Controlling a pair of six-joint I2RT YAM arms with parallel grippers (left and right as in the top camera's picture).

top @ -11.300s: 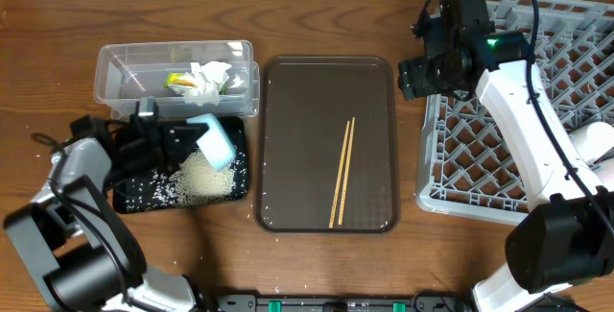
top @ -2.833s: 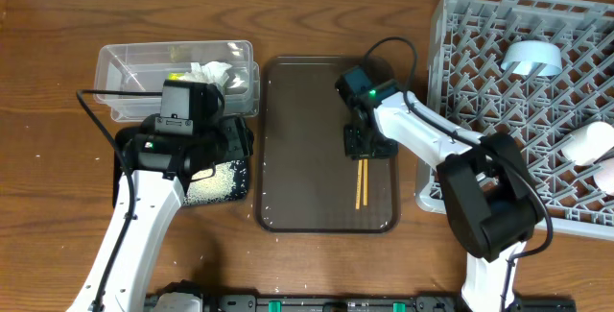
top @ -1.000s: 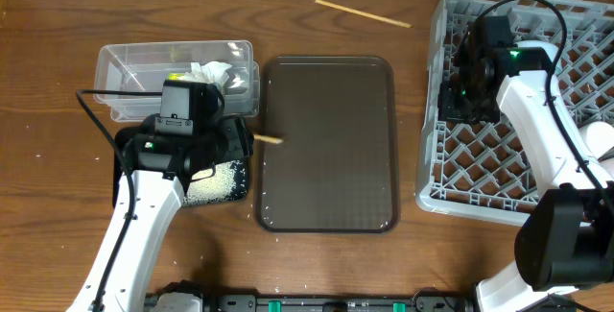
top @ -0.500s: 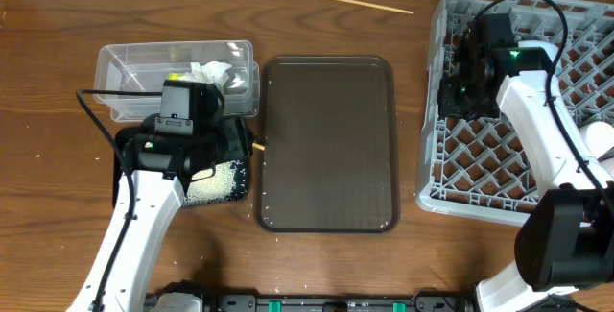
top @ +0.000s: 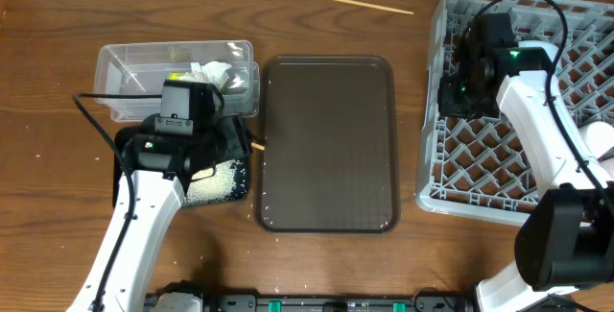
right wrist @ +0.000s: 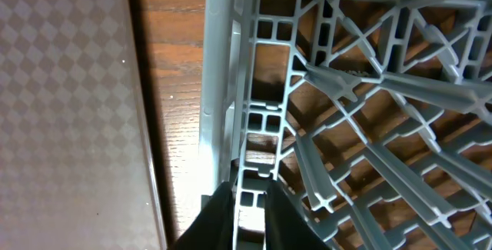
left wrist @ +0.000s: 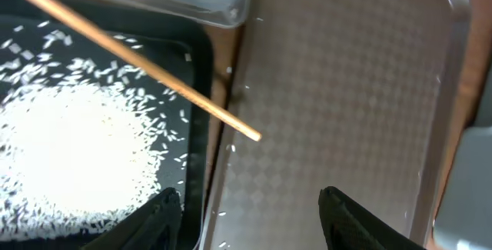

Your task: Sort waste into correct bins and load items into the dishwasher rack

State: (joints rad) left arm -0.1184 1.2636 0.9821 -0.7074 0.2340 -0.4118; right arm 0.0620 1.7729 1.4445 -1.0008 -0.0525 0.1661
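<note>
One chopstick [top: 365, 4] lies on the bare table at the back, left of the dishwasher rack [top: 499, 187]. The other chopstick [left wrist: 131, 67] lies slanted across the black tray [left wrist: 204, 88] and its heap of rice [left wrist: 69, 158], with its tip [top: 256, 145] over the tray's right rim. My left gripper [left wrist: 250, 211] hangs open and empty over the seam between the black tray and the brown serving tray [left wrist: 346, 88]. My right gripper [right wrist: 250, 211] is over the rack's left rim [right wrist: 261, 119], jaws a narrow gap apart, holding nothing. A tissue [top: 213, 72] sits in the clear tub [top: 125, 77].
The brown serving tray [top: 326, 144] lies bare between the bins and the rack. A white bowl [top: 597, 139] rests in the rack at the right edge. My right arm crosses the rack's left half. A strip of wooden table [right wrist: 173, 73] separates tray and rack.
The chopstick by my left gripper has slid left, so less of it sticks out over the brown tray. The far chopstick has settled. My right jaws have parted slightly.
</note>
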